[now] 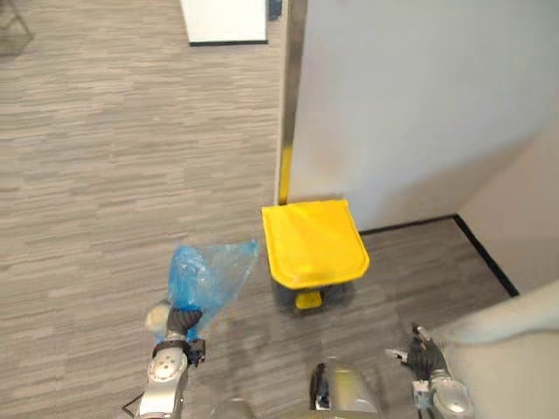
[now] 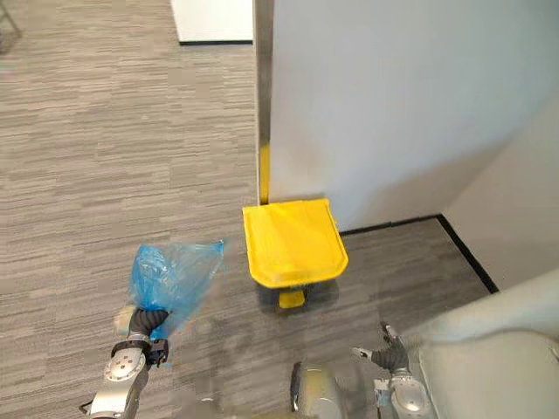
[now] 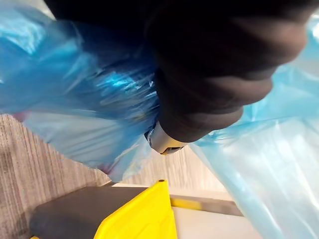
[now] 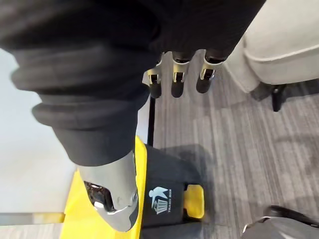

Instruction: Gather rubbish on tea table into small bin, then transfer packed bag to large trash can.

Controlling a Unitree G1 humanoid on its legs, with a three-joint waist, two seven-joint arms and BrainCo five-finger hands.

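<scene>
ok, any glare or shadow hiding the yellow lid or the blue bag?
Left eye view: yellow lid evenly lit, no glare, soft shadow below its front. Left wrist view: bright highlights on the blue bag; the left hand hides part of it. Right wrist view: right hand covers part of the lid.

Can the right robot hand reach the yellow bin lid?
Probably yes: the right robot hand is open and empty, with bare carpet between it and the shut yellow lid. The left robot hand grips the blue bag.
</scene>
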